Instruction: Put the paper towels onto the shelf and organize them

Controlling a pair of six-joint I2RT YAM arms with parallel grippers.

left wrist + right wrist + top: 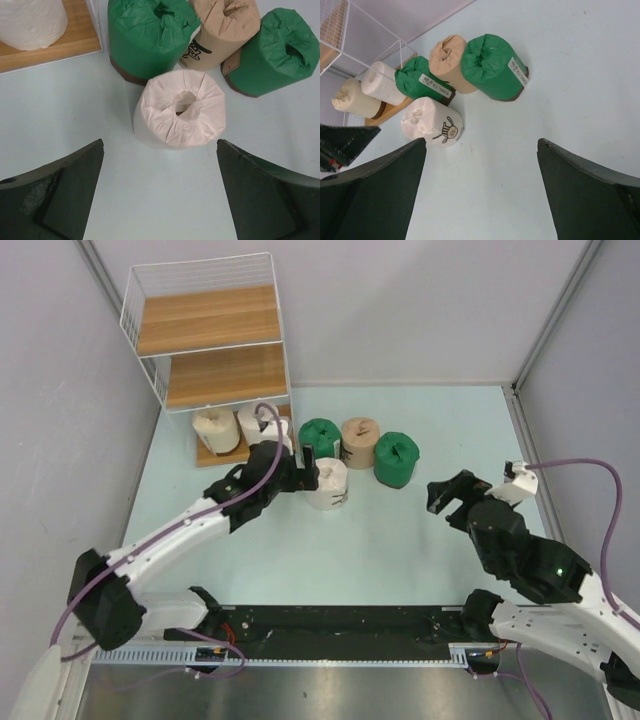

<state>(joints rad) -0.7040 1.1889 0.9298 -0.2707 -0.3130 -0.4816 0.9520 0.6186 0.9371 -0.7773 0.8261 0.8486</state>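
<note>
Standing at the far left corner of the bench, the shelf carried two rolls on its lowest board in the top view: a cream roll and a white roll beside it. Four more stood upright on the bench just right of the shelf. The left green roll, tan roll and right green roll made a close row, and the white roll stood in front of the first two. The left pincer was spread just beside the white roll. The right pincer, also spread, hung over bare bench, well apart from the rolls.

From the left wrist, the white roll stood ahead of the gap between the spread fingers, untouched. Both green rolls and the tan roll crowded behind it. A corner of the board with a white roll showed at upper left.

From the right wrist, the fingers stood wide with only bench between them. All six rolls lay far ahead, and the white roll showed a printed figure on its wrapper.
</note>
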